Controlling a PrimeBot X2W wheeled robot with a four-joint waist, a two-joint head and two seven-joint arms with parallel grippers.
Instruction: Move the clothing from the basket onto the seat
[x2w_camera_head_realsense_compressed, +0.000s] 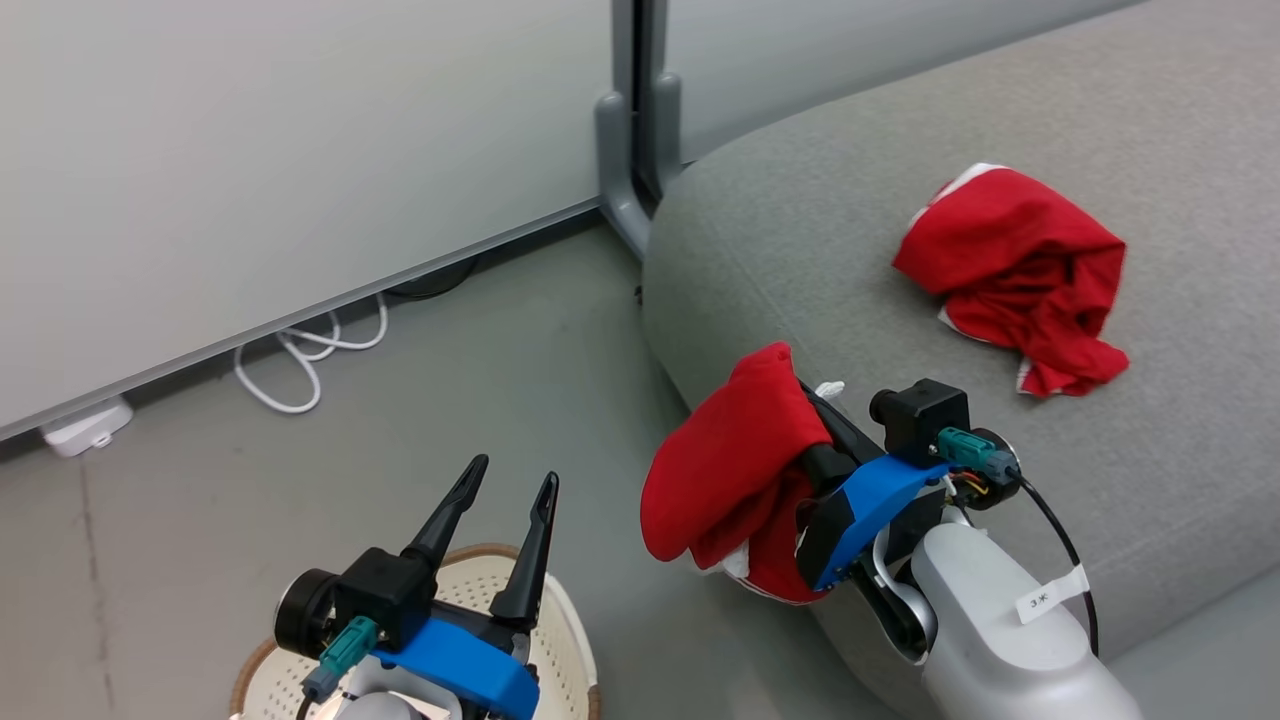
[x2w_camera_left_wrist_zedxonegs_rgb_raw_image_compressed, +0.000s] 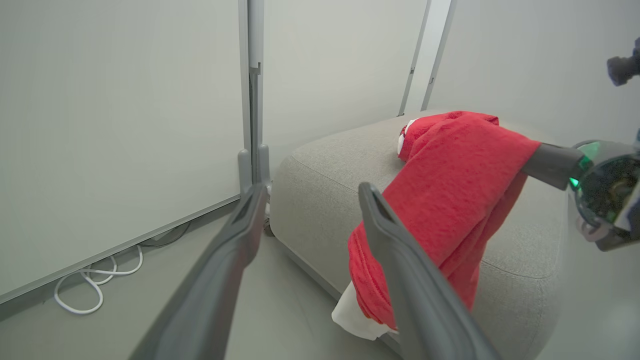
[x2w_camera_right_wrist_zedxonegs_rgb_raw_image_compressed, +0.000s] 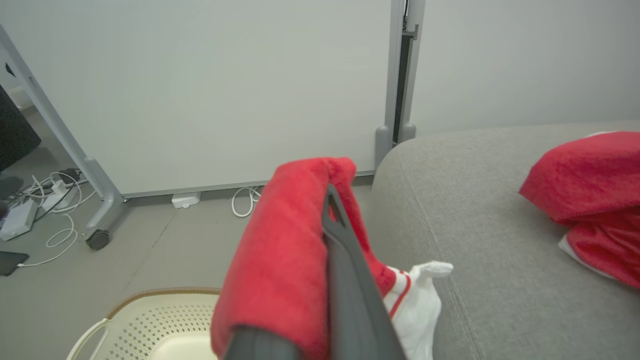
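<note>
A bright red piece of clothing (x2w_camera_head_realsense_compressed: 730, 465) with white trim hangs draped over my right gripper (x2w_camera_head_realsense_compressed: 806, 400), which is shut on it beside the front left edge of the grey seat (x2w_camera_head_realsense_compressed: 850, 230). In the right wrist view the cloth (x2w_camera_right_wrist_zedxonegs_rgb_raw_image_compressed: 280, 260) wraps the dark fingers (x2w_camera_right_wrist_zedxonegs_rgb_raw_image_compressed: 345, 270) to the right of the basket (x2w_camera_right_wrist_zedxonegs_rgb_raw_image_compressed: 165, 320). A second red garment (x2w_camera_head_realsense_compressed: 1015, 275) lies crumpled on the seat. My left gripper (x2w_camera_head_realsense_compressed: 513, 472) stands open and holds nothing, above the cream basket (x2w_camera_head_realsense_compressed: 565, 640). In the left wrist view the hanging garment (x2w_camera_left_wrist_zedxonegs_rgb_raw_image_compressed: 460, 175) is behind and to the right of its right finger.
A grey partition post (x2w_camera_head_realsense_compressed: 630, 130) stands at the seat's far left corner, with pale wall panels behind. A white cable (x2w_camera_head_realsense_compressed: 300, 360) and a white power box (x2w_camera_head_realsense_compressed: 88, 425) lie on the floor by the wall. More cables and a caster wheel (x2w_camera_right_wrist_zedxonegs_rgb_raw_image_compressed: 97, 239) sit further left.
</note>
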